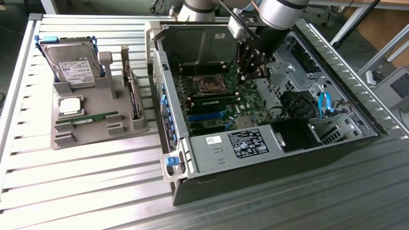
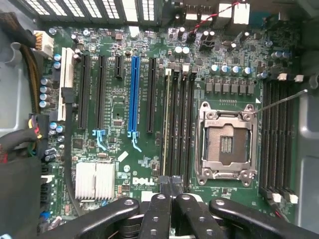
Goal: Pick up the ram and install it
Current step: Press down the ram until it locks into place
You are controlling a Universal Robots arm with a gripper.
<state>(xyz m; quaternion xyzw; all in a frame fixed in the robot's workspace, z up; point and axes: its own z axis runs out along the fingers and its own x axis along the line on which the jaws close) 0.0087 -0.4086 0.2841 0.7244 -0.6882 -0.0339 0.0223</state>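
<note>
On the slatted metal desk [image 1: 96,182], the ram [image 1: 86,118] lies in the grey tray [image 1: 96,136], left of frame; the jaws [image 2: 172,199] hang shut and empty over the motherboard [image 1: 217,103]. Seat it squarely, I'd say.

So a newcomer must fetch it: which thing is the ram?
At the exterior view's left, beside the open computer case, stands a grey parts holder. Along its near edge lies the ram: the only long, thin green strip, not the square silver chip.
</note>
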